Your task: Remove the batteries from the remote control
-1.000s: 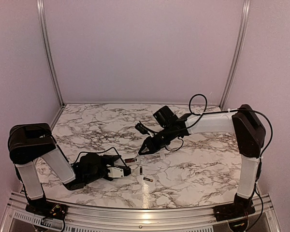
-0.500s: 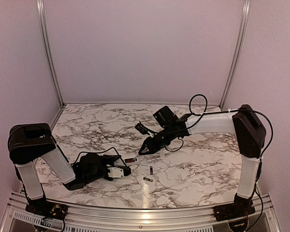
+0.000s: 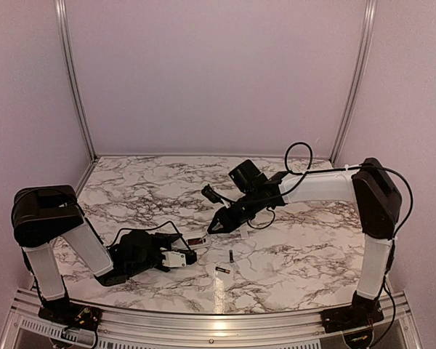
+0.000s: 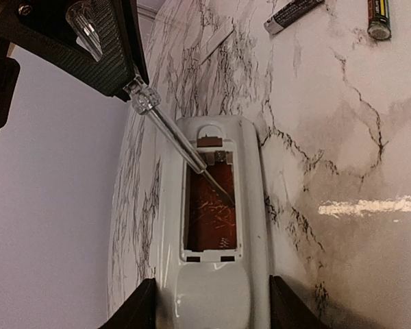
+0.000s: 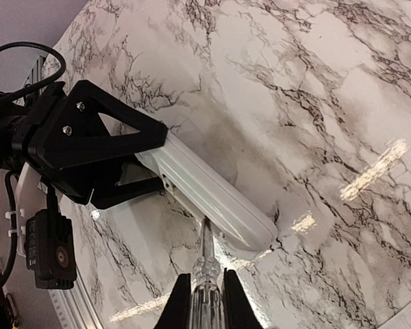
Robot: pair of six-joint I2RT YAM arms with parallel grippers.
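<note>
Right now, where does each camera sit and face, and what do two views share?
Top external: above, behind the left arm and right arm, both shown, facing the table.
Left wrist: along the left gripper at the remote control's open recess; fingers show.
Right wrist: along the right gripper and screwdriver; fingers show.
Both wrist views share remote control and screwdriver.

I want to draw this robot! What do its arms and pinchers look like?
The left arm and right arm are both made of white tube-like links joined by chunky black blocks. Thin black cables loop along them. The left gripper and right gripper are black, with angular, frame-like fingers dotted with small screws.
</note>
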